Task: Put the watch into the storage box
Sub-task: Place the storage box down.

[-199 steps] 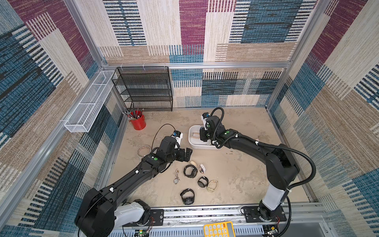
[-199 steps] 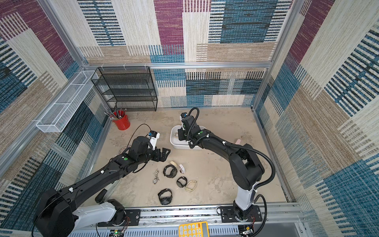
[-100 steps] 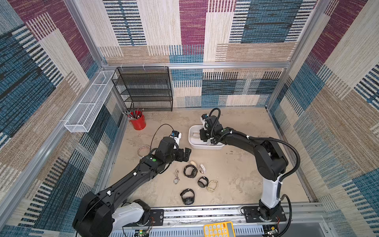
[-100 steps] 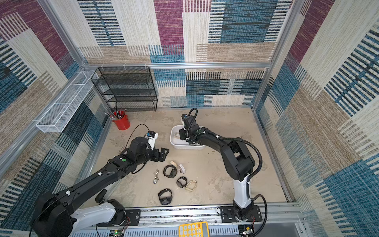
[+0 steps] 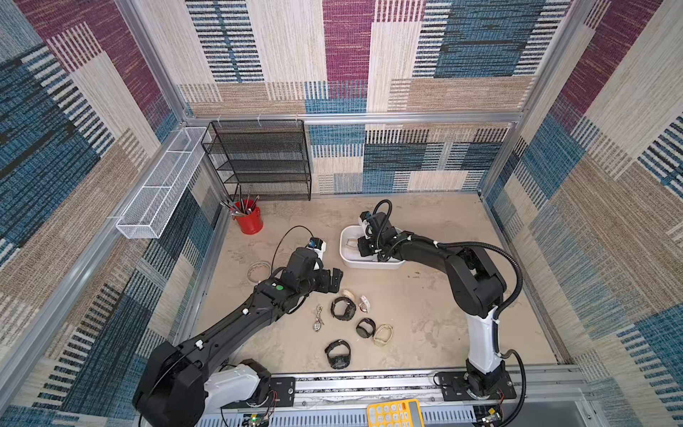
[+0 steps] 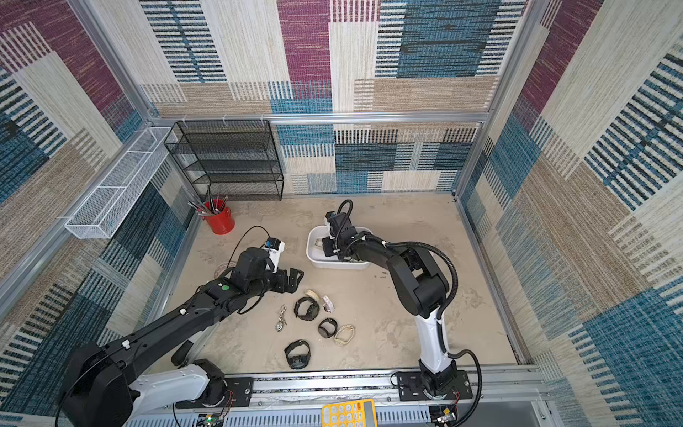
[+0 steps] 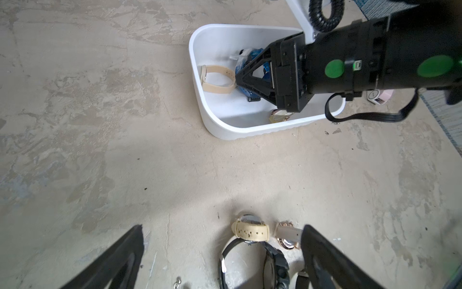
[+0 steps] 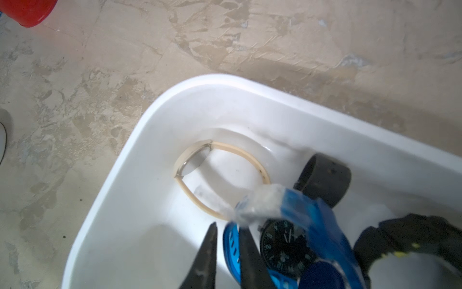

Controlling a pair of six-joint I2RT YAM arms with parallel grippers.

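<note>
The white storage box [image 5: 347, 259] [image 6: 314, 256] stands mid-table. My right gripper [image 8: 228, 230] [image 7: 236, 80] reaches down inside it. Its jaws stand a little apart around the strap of a blue watch with a black dial [image 8: 285, 247], and a thin gap shows beside the strap. The watch rests on the box floor among a beige watch [image 8: 220, 175], a black band [image 8: 325, 177] and a black-and-yellow watch [image 8: 400, 232]. My left gripper [image 5: 330, 281] [image 7: 222, 229] hangs wide open and empty above the table, just short of several loose watches [image 5: 343, 308].
More watches [image 5: 338, 353] and a metal keychain [image 5: 318, 319] lie in front of the box. A red pen cup [image 5: 248, 220], a black mesh shelf [image 5: 258, 159] and a white wire tray [image 5: 162, 185] stand at the back left. A pink watch [image 7: 380, 96] lies beyond the box.
My right gripper has sunk lower into the box and its jaws have parted slightly around the blue watch's strap. The left arm has barely moved.
</note>
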